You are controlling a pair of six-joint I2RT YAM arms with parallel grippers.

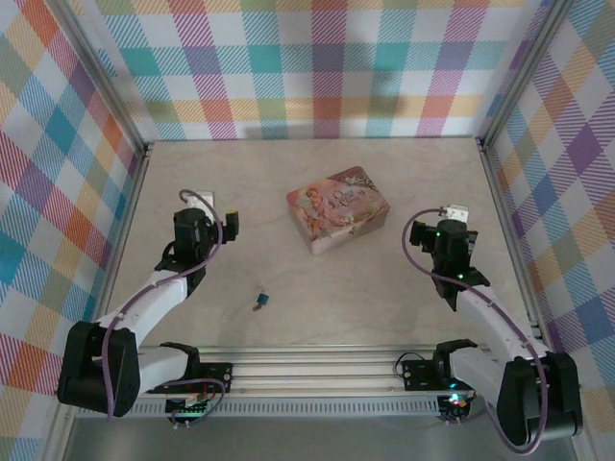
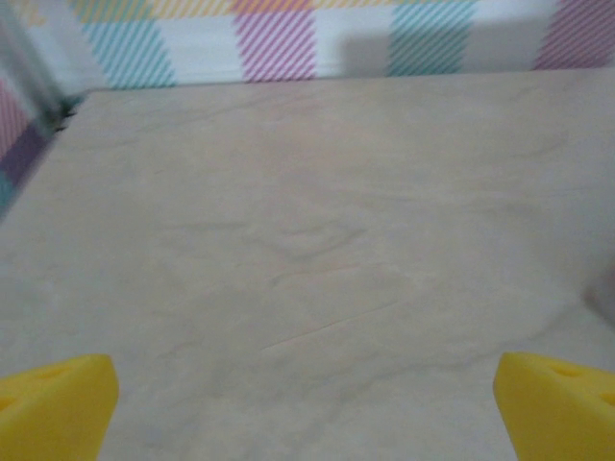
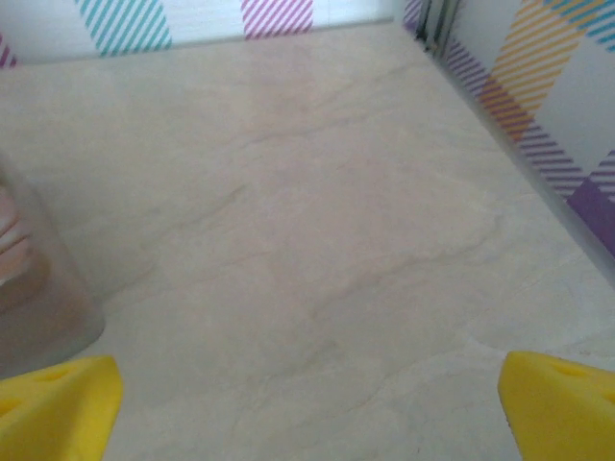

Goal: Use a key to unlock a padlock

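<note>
Padlock loose on the bench, no grasp begun.
It lies near the front between the arms, tin behind; left claw and right claw gape wide, empty. The next move likely needs a fine pinch on something tiny.

Overhead looks down — wrist cameras skim tabletop.

Padlock tiny — details unreadable; tin blurred, cut off at edge.
</note>
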